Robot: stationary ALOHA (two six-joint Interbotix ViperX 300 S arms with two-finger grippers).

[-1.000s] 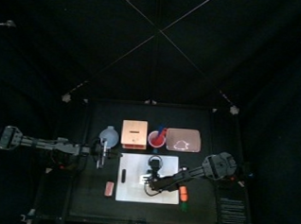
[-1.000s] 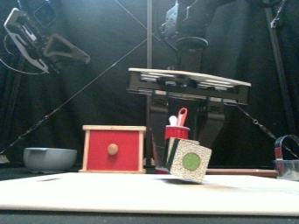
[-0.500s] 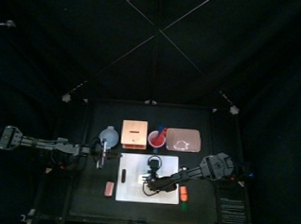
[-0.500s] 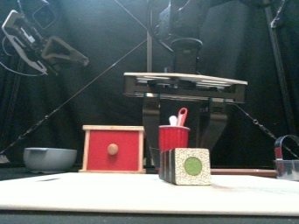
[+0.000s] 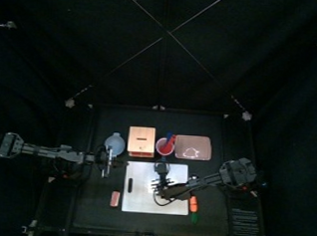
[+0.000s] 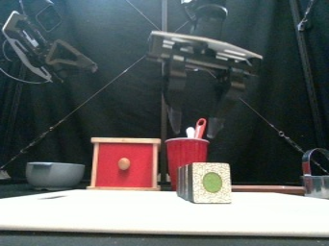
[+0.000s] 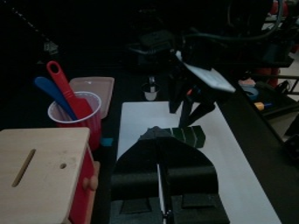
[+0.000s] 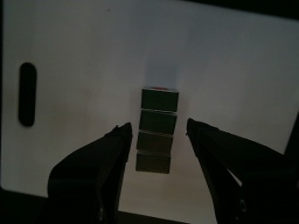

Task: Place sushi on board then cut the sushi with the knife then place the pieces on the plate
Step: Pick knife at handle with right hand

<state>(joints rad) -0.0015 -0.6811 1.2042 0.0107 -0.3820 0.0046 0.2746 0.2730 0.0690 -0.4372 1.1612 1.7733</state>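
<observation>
The sushi roll (image 6: 206,183), a short row of dark green blocks with a pale end face, lies on the white cutting board (image 6: 90,213). In the right wrist view the sushi roll (image 8: 156,131) runs lengthwise between my jaws, which stand apart on either side above it. My right gripper (image 6: 206,92) hangs open well above the roll and touches nothing. In the top view the right gripper (image 5: 162,193) covers the board's middle (image 5: 131,178). My left gripper (image 5: 109,159) rests shut off the board's left side, empty. The red cup (image 6: 188,154) holds the blue and red knives (image 7: 56,87).
The wooden box with a red drawer front (image 6: 126,163) stands behind the board, and the blue-grey bowl (image 6: 54,174) is to its left. The pink tray (image 5: 196,148) lies at the back right. A metal cutter (image 6: 316,173) sits at the far right.
The right gripper lowered the tilted sushi roll onto the board, let it go and rose straight up. The left arm stayed still.
</observation>
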